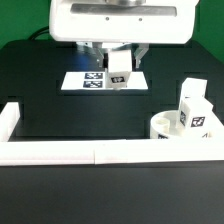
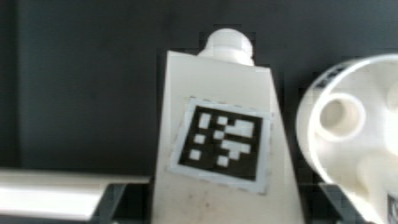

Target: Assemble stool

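Overhead, gripper point(image 1: 119, 66) grips leg block point(image 1: 120, 75) | black table point(image 1: 90, 115) | background apparently green

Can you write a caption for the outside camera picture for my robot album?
The gripper holds a small white tagged plastic leg block above the black table.

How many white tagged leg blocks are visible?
3: one white plastic leg block held in the pincer above the black table; two on the round seat.
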Controlling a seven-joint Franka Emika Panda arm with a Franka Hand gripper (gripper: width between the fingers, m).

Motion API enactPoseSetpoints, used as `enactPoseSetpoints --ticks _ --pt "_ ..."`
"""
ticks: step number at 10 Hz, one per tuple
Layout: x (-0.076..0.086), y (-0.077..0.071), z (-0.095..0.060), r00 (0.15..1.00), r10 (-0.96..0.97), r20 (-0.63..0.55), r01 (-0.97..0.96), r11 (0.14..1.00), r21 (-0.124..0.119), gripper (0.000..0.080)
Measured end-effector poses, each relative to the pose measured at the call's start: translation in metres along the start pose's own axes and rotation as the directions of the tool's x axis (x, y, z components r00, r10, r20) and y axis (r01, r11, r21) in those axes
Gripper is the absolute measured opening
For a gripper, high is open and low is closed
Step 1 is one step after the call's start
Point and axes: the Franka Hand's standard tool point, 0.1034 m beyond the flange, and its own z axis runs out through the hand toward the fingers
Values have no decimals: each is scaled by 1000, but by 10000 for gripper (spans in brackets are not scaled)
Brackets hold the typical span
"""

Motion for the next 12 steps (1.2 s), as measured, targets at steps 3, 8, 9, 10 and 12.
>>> enactPoseSetpoints --ticks 3,8,9,10,12 --pt "-5 -39 0 978 5 -206 -9 1000 -16 325" --pt "-1 -63 0 882 -11 -470 10 1000 -3 325" --pt "-2 -65 1 885 -14 -466 14 1000 -4 325" --pt "-3 -80 1 881 -49 -471 46 999 -18 325" --pt "-6 -96 7 879 -117 -463 95 993 -71 325"
